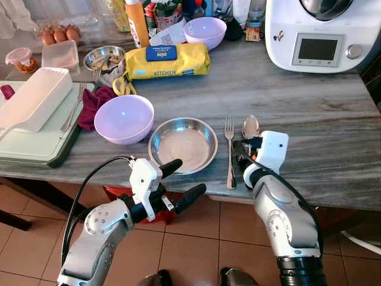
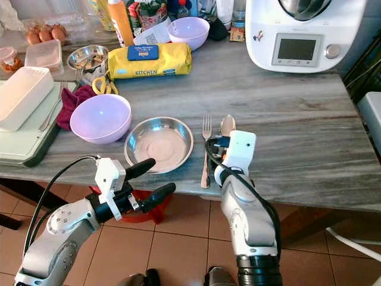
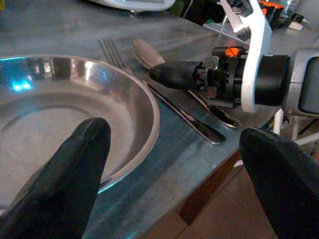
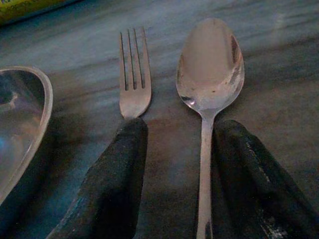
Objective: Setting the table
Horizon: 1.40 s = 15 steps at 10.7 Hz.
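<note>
Right wrist view has the spoon [image 4: 209,79] lying on the grey desk [image 1: 309,101], its handle running between the right hand's [image 4: 174,174] spread fingers [image 4: 114,169], neither pressing it. The fork [image 1: 230,149] lies just beside it, between the spoon and the steel plate [image 1: 183,143]. Near the plate's front rim, off the desk edge, the left hand [image 1: 181,182] hovers with fingers spread, holding nothing. A lilac bowl [image 1: 124,118] sits beside the plate; farther back lie a yellow kitchen-roll pack [image 1: 166,61] and a white kitchen machine [image 1: 321,33].

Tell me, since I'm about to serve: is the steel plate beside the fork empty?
Empty. The steel plate shows only its bare shiny base, with nothing lying in it.
</note>
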{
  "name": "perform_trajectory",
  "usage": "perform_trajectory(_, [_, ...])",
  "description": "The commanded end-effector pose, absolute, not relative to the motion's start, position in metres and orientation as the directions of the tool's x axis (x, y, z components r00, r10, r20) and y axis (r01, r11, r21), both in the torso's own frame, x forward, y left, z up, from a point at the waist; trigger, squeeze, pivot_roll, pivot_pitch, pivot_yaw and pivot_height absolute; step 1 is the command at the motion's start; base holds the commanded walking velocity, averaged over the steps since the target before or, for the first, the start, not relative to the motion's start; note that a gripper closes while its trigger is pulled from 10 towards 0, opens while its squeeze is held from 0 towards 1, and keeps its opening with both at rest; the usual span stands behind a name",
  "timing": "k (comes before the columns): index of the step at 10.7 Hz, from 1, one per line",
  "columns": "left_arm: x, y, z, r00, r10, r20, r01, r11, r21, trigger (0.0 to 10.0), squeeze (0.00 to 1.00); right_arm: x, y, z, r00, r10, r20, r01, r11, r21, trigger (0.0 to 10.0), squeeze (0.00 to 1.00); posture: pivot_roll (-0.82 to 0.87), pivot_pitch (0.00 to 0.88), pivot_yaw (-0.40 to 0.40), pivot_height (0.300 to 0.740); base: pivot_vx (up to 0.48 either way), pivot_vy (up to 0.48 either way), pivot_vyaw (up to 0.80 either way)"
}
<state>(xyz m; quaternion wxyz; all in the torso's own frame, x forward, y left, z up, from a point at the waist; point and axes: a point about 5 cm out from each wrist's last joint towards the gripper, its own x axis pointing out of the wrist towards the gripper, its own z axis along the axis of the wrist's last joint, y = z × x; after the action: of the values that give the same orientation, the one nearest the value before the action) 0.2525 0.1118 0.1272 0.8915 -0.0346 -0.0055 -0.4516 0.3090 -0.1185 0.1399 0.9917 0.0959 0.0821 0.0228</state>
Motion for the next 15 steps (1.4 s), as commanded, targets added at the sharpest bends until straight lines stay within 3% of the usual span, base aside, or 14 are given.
perform_trajectory(1, [0.251, 0.113, 0.123, 0.595, -0.804, 0.024, 0.803, 0.593, -0.053, 10.0, 0.0, 0.304, -0.121, 0.127, 0.974, 0.054, -0.219, -0.014, 0.984, 0.178, 10.0, 1.0, -0.15, 0.193, 0.085, 0.74, 0.0, 0.0, 0.0])
perform_trajectory(3, [0.251, 0.113, 0.122, 0.596, -0.803, 0.024, 0.803, 0.594, -0.052, 10.0, 0.0, 0.302, -0.122, 0.13, 0.979, 0.04, -0.201, -0.01, 0.989, 0.146, 10.0, 1.0, -0.15, 0.193, 0.086, 0.74, 0.0, 0.0, 0.0])
perform_trajectory(11, [0.25, 0.11, 0.133, 0.585, -0.81, 0.046, 0.811, 0.584, -0.045, 10.0, 0.0, 0.298, -0.125, 0.186, 0.987, -0.007, 0.161, -0.001, 0.999, 0.052, 10.0, 1.0, -0.16, 0.186, 0.077, 0.74, 0.0, 0.0, 0.0])
perform_trajectory(15, [0.246, 0.112, 0.133, 0.568, -0.822, 0.045, 0.823, 0.566, -0.056, 10.0, 0.0, 0.294, -0.146, 0.183, 0.983, -0.092, 0.157, 0.08, 0.994, 0.077, 10.0, 1.0, -0.16, 0.181, 0.068, 0.74, 0.0, 0.0, 0.0])
